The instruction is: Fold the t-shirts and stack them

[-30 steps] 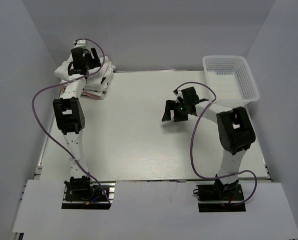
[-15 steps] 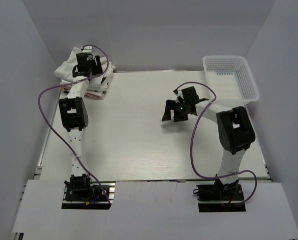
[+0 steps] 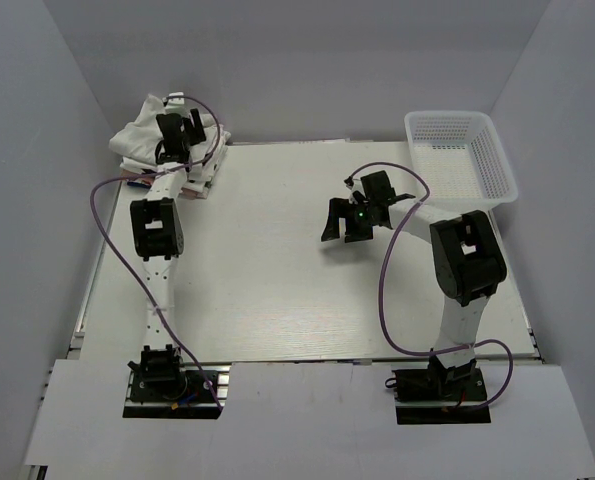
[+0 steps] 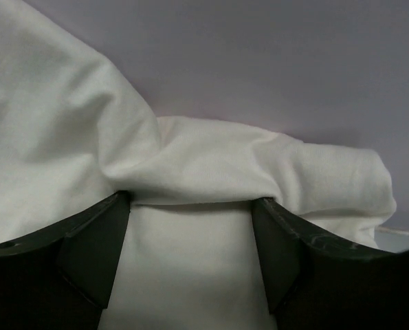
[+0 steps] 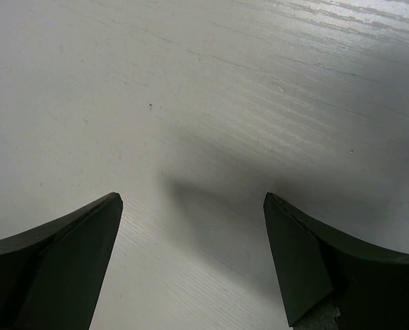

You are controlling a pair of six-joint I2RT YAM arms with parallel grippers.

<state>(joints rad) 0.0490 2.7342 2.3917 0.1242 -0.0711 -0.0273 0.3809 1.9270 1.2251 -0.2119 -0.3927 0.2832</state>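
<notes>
A pile of whitish t-shirts (image 3: 140,138) lies at the table's back left corner, its top cloth bunched up against the wall. My left gripper (image 3: 177,130) is over the pile, open. In the left wrist view its fingers (image 4: 97,247) stand wide apart with white cloth (image 4: 190,161) lying between them and draped over their tips (image 4: 190,206). My right gripper (image 3: 341,222) hovers open and empty over bare table right of centre; the right wrist view shows only tabletop between its jaws (image 5: 194,203). No tee with dark green sleeves is in view.
A white plastic mesh basket (image 3: 499,165) stands at the back right corner. Grey walls close in the table at the back and both sides. A purple cable loops off each arm.
My left gripper has moved down into the pile, and the top white cloth has bunched up toward the back left. The right arm has barely moved.
</notes>
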